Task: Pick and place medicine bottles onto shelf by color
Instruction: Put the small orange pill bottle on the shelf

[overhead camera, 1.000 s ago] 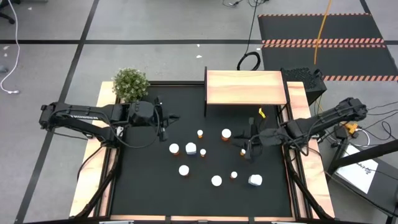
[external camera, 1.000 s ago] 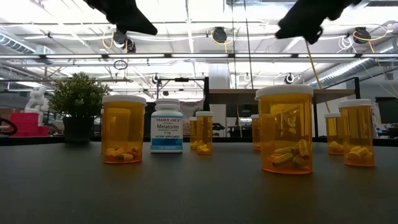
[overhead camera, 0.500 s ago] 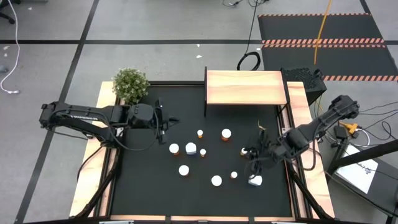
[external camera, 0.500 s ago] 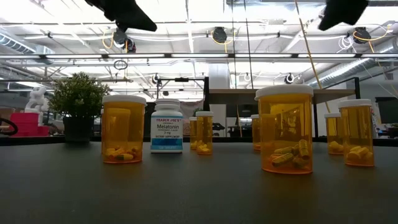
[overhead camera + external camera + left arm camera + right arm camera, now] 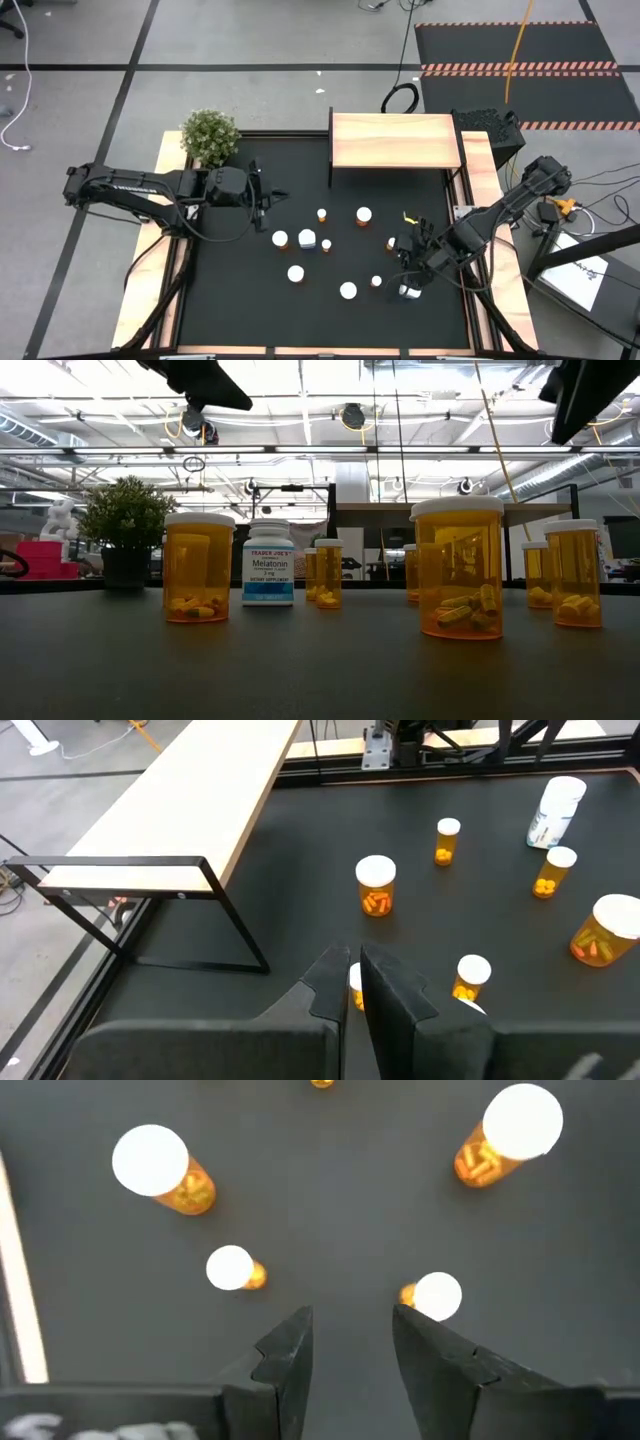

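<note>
All the medicine bottles [image 5: 307, 240] stand upright on the black table mat [image 5: 230, 290], caps up and long axes vertical, as the low view shows, where amber bottles and a white bottle with a bluish label [image 5: 268, 563] rise straight from the mat. They are scattered over the middle of the mat and toward its right edge, each apart from the others except for the white bottle and an amber one just beside it near the centre. A second white bottle [image 5: 408, 291] stands near the mat's front right part.

The shelf [image 5: 396, 141] sits at the mat's far edge, right of centre, its long side running along that edge; its pale wooden top carries no bottle.

The right gripper [image 5: 410, 272] hangs over the right part of the mat, above the second white bottle and an amber one [image 5: 376, 282] close by. In the right wrist view its fingers [image 5: 285, 1355] stand apart with bare mat between them, holding nothing; small amber bottles show beyond the tips.

The left gripper [image 5: 262, 195] waits above the mat's left part, near the potted plant [image 5: 210, 136] at the far left corner. Its fingers [image 5: 395, 995] are pressed together with nothing between them.
</note>
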